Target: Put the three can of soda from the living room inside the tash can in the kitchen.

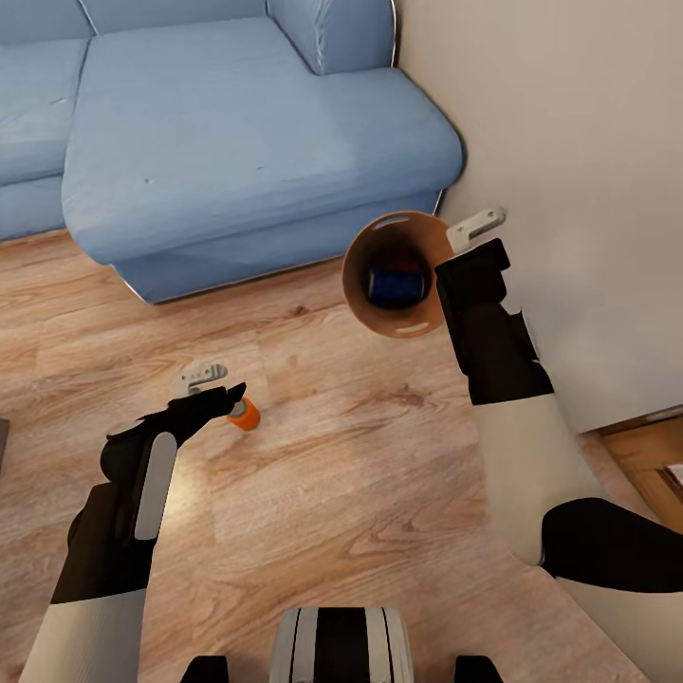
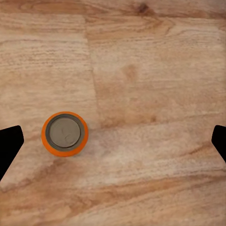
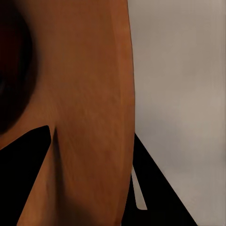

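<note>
Nearest me is my left arm, its gripper [image 1: 220, 381] hanging over the orange can [image 1: 246, 414] that stands upright on the wood floor [image 1: 360, 493]. In the left wrist view the can [image 2: 64, 133] sits off toward one finger [image 2: 9, 146], the fingers spread wide with nothing between them. My right gripper [image 1: 453, 254] is clamped on the rim of the bin [image 1: 384, 318], one finger inside the wall [image 3: 89, 117] and one outside, holding it tipped so its mouth faces me. A blue can [image 1: 395, 286] lies in the bottom, with something reddish behind it that I can't make out.

I judge the orange can is the one in hand: I need to centre the fingers over it, lower, then close.

The floor around the can is open on every side; the sofa [image 1: 237, 142] edge lies well beyond it. The bin hangs close to the wall [image 1: 569, 171] on the right, so I'd swing leftward.
</note>
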Tool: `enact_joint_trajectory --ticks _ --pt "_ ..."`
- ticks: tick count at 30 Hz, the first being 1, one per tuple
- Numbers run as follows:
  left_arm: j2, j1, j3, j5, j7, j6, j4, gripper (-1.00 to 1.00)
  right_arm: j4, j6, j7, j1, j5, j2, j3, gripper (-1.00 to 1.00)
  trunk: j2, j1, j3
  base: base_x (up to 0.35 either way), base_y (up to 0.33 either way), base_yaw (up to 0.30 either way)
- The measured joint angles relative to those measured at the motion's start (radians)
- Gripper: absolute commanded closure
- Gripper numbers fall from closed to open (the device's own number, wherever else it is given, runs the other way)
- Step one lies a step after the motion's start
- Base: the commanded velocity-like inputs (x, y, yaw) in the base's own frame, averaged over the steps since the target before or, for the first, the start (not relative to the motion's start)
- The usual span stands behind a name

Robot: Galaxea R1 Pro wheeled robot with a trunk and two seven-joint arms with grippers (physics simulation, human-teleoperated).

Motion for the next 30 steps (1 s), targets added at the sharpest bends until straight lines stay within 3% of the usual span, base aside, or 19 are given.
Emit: enact_joint_trajectory --ticks 8,18,22,28,30 --pt "0.0 0.0 0.0 0.0 0.0 -0.017 0.0 -1.0 -0.001 0.0 0.0 0.002 0.0 0.0 -0.001 1.0 -0.056 0.031 -0.025 0.0 0.0 0.0" --pt "0.002 0.0 0.001 0.003 0.0 -0.017 0.001 -1.0 -0.002 0.0 0.0 0.004 0.001 0.0 0.0 1.0 -0.056 0.031 -0.025 0.0 0.003 0.0" --pt "0.003 0.0 0.005 0.003 -0.004 -0.015 0.003 -1.0 -0.004 0.0 0.0 0.006 0.013 0.0 0.0 1.0 -0.056 0.031 -0.025 0.033 0.161 0.0" --pt "0.003 0.0 0.006 0.005 -0.004 -0.019 0.004 -1.0 -0.006 0.0 0.002 0.011 -0.013 0.0 0.0 1.0 -0.056 0.031 -0.025 0.044 0.148 0.0" --pt "0.003 0.0 0.006 0.005 -0.005 -0.019 0.004 -1.0 -0.006 0.0 0.0 0.012 -0.001 0.0 -0.001 1.0 -0.056 0.031 -0.025 0.01 0.032 0.0"
